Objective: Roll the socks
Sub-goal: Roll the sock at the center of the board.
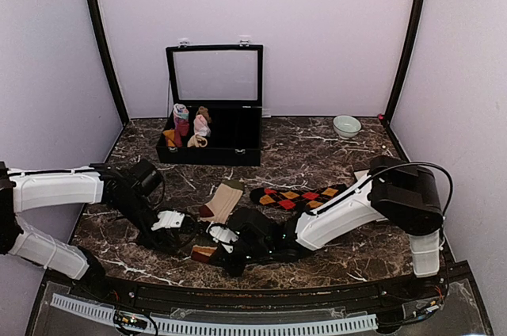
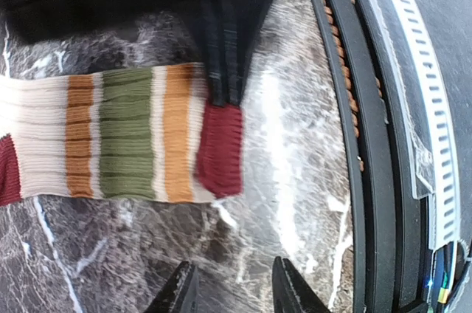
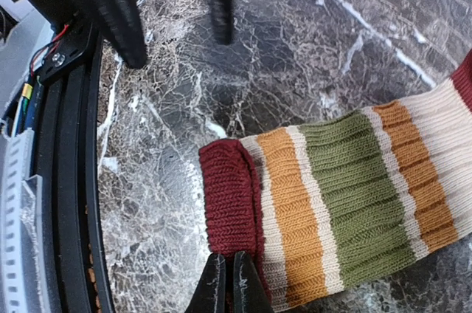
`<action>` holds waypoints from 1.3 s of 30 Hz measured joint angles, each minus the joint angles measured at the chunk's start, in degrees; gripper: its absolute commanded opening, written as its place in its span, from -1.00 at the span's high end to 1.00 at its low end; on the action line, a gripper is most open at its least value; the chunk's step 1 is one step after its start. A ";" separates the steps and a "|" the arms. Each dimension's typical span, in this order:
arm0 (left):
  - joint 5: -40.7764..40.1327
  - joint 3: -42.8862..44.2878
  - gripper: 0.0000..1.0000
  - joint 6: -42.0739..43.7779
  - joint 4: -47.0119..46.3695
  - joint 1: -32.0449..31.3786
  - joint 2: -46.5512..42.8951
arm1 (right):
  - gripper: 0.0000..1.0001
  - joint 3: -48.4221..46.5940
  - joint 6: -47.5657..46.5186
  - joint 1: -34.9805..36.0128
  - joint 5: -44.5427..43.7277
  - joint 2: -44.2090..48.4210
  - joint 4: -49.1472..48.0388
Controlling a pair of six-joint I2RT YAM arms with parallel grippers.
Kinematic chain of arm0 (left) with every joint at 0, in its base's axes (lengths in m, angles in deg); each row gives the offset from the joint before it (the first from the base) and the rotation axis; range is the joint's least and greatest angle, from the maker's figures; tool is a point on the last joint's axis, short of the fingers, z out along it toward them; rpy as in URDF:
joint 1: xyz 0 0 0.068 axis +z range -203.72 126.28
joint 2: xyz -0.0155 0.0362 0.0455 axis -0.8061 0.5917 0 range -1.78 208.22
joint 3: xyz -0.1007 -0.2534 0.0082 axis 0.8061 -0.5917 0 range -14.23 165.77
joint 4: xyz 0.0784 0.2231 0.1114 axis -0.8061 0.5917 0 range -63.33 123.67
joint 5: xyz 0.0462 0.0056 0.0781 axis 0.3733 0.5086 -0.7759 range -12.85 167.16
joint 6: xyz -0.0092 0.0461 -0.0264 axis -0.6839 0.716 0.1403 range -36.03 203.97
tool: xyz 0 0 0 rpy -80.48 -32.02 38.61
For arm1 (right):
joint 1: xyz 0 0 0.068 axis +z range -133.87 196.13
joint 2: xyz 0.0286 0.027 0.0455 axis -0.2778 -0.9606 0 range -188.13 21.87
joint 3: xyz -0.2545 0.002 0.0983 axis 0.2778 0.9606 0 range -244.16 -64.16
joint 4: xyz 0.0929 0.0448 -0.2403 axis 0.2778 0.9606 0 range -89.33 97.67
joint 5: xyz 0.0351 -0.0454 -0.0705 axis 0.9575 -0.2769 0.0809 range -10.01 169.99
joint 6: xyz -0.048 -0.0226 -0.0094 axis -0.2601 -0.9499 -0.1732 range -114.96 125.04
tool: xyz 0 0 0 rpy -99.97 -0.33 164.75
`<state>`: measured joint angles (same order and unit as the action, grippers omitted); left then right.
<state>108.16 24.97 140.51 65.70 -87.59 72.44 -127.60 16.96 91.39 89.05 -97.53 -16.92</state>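
The cream sock with brown, orange and green stripes [image 1: 224, 200] lies on the marble between my arms, its maroon end [image 1: 203, 253] toward the front edge. In the right wrist view my right gripper [image 3: 229, 289] is shut on the edge of that maroon end [image 3: 230, 198]. It also shows in the top view [image 1: 220, 255]. My left gripper [image 2: 234, 294] is open and empty over bare marble, just beside the sock's maroon end [image 2: 220, 150]; it shows in the top view [image 1: 188, 233]. A black sock with red-orange diamonds [image 1: 299, 196] lies flat to the right.
An open black box [image 1: 238, 154] holding small sock rolls [image 1: 190, 126] stands at the back. A pale bowl [image 1: 346, 126] sits at the back right. The table's black front rail [image 2: 361, 143] runs close to the sock's maroon end.
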 measured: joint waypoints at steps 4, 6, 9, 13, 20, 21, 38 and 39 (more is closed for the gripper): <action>-0.92 -2.75 0.31 2.84 -1.16 -1.42 -4.11 | 1.00 -1.95 5.25 -2.56 6.14 -0.98 2.45; -2.34 -3.08 0.32 3.98 -2.32 -4.24 -4.13 | 1.00 -3.65 7.80 -3.85 10.36 -2.14 3.76; -4.37 -3.04 0.35 5.03 -4.55 -8.70 -2.97 | 1.00 -5.29 11.13 -5.29 15.10 -3.32 5.01; -6.03 -1.77 0.38 6.14 -6.36 -12.50 0.00 | 1.00 -5.51 15.06 -6.51 18.69 -3.61 5.79; -8.15 0.35 0.45 7.61 -10.01 -15.19 4.24 | 1.00 -6.38 20.17 -8.07 23.65 -3.98 8.68; -8.41 0.66 0.46 7.72 -10.29 -15.39 5.09 | 1.00 -7.02 20.68 -8.22 24.20 -4.20 9.51; -9.94 1.16 0.94 4.24 -14.69 -16.50 11.06 | 0.85 -8.96 27.61 -9.29 27.58 -5.64 11.65; -10.01 1.16 0.96 3.82 -14.97 -16.52 11.19 | 0.77 -8.46 27.98 -9.29 27.58 -5.55 10.84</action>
<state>98.15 26.13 144.33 50.72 -104.11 83.63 -136.06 44.94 82.10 116.64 -103.08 -6.08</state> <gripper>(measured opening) 0.062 0.032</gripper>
